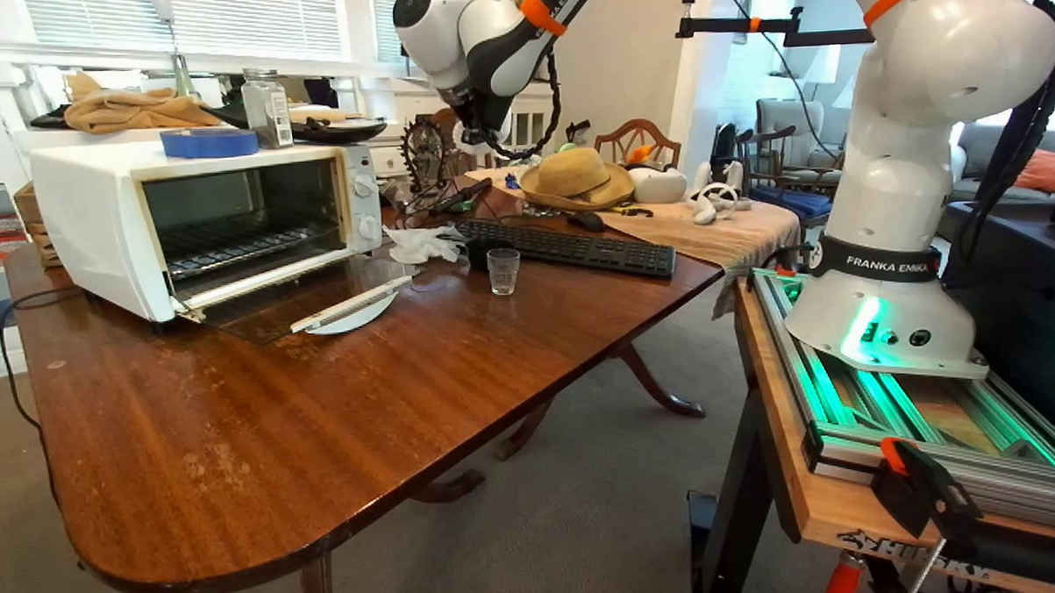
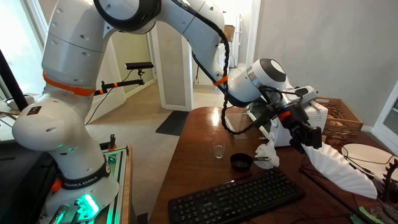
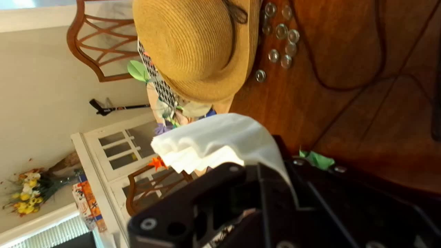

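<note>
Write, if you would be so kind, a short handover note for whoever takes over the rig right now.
Hand: shut on a white pleated paper-like piece, held raised above the brown wooden table.
On the table: a black rectangular keyboard, a small round black bowl with a crumpled white tissue beside it, a small clear drinking glass, and a white boxy toaster oven, open.
Done: the pleated piece is gripped.
Left: setting it down and releasing it, neither done yet.

the pleated paper point(image 3: 227, 137) is white, hat point(image 3: 193, 48) tan.
</note>
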Robot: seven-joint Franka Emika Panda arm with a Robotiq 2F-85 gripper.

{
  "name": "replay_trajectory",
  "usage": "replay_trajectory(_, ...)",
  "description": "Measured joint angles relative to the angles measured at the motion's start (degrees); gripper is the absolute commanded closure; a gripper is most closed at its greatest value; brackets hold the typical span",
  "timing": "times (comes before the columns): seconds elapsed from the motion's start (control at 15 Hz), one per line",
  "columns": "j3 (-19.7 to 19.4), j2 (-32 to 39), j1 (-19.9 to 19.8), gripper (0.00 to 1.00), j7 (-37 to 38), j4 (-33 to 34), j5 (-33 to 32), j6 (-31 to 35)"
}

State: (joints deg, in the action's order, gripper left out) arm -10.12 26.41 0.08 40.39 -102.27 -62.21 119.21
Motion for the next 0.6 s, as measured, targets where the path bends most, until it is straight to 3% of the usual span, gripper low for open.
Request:
replay_trajectory(0.33, 2.28, -8.0, -0.12, 0.99, 2.28, -7.05, -3.33, 10.12)
replay_trajectory(0.6, 2.46, -9.78, -0.32, 1.0, 2.28, -9.13, -3.5, 11.31)
